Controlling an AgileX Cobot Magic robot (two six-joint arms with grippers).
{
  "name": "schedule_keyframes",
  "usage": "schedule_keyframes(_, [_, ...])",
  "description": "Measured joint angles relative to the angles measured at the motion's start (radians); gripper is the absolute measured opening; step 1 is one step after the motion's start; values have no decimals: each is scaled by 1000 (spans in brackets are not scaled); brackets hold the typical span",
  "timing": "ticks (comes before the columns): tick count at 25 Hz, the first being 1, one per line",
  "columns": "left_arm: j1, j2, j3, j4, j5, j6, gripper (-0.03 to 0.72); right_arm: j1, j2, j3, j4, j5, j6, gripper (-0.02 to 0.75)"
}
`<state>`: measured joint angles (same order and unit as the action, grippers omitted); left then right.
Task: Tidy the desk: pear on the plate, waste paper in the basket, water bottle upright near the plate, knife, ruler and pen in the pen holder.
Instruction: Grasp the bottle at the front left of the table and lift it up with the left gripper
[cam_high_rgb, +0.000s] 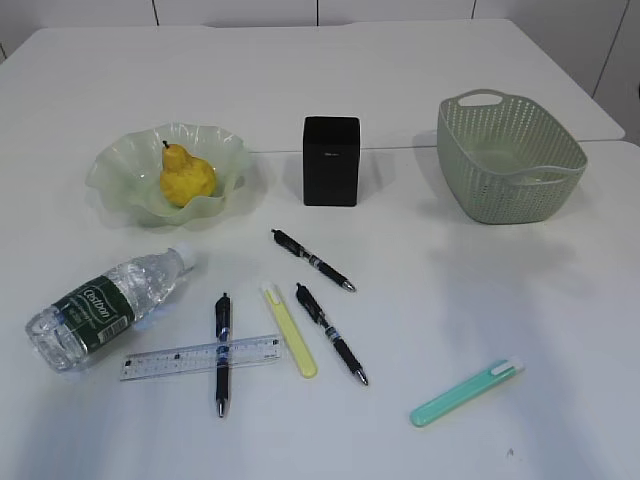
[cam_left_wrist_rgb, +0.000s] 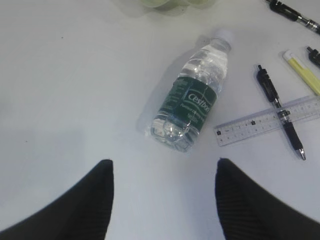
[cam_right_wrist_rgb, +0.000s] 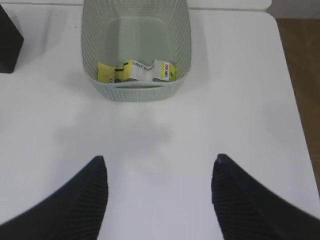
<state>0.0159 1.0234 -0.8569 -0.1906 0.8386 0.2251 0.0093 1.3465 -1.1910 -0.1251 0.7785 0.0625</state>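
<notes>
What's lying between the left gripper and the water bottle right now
Nothing: in the left wrist view only bare white table separates the open left gripper from the lying water bottle.

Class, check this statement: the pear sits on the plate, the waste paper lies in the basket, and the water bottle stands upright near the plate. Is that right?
Not quite. The water bottle is not upright: it lies on its side on the table, cap toward the plate, as the exterior and left wrist views show. The rest holds: the pear sits on the plate, and the right wrist view shows the waste paper in the basket.

White table (cam_high_rgb: 480, 80), seam across the back.
</notes>
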Motion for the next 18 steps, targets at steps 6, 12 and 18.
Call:
schedule_keyframes(6, [0,0,0,-8,8,7,453,0,-181,427,-46,-328,0,512])
schedule_keyframes(12, [0,5,0,1,19,8,453,0,-231,587,-48,-374,14,512])
schedule_keyframes(18, [0,121,-50,-18,119,42,462,-34,-239,590,-46,-380,22,512])
